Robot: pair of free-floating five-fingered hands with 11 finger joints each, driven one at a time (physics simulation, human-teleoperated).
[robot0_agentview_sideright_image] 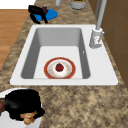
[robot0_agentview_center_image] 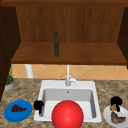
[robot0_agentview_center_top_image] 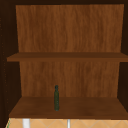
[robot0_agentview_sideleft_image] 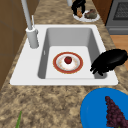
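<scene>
Front view: left hand at sink's left rim; right hand over white plate, fingers curled round orange morsel.
Left side view: left hand fingers straight, drooping together over the rim; red-rimmed bowl in basin.
Right side view: right hand pinches the morsel.
Upper view: green bottle on shelf.
</scene>
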